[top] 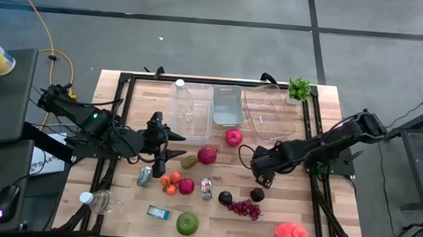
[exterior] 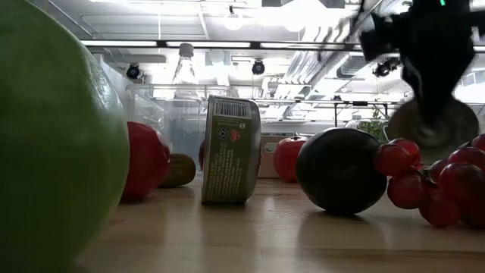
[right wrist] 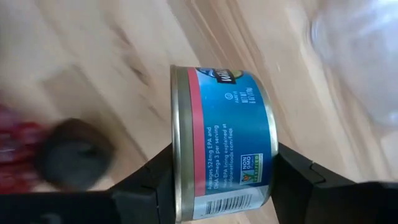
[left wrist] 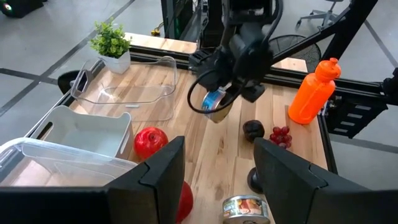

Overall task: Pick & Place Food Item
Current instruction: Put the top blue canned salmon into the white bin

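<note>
One tin can (right wrist: 221, 146) sits clamped between the right gripper (right wrist: 217, 180) fingers, lifted above the table (top: 323, 213). Keep the squeeze steady and the can level during transfer. The left gripper (left wrist: 217, 171) waits part-open, empty, mid-table.

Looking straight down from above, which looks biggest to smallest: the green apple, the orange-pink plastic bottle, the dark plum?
1. Orange-pink plastic bottle, slightly wider.
2. Round green apple, close to it; these two look nearly alike.
3. Small dark plum, clearly smallest.
</note>
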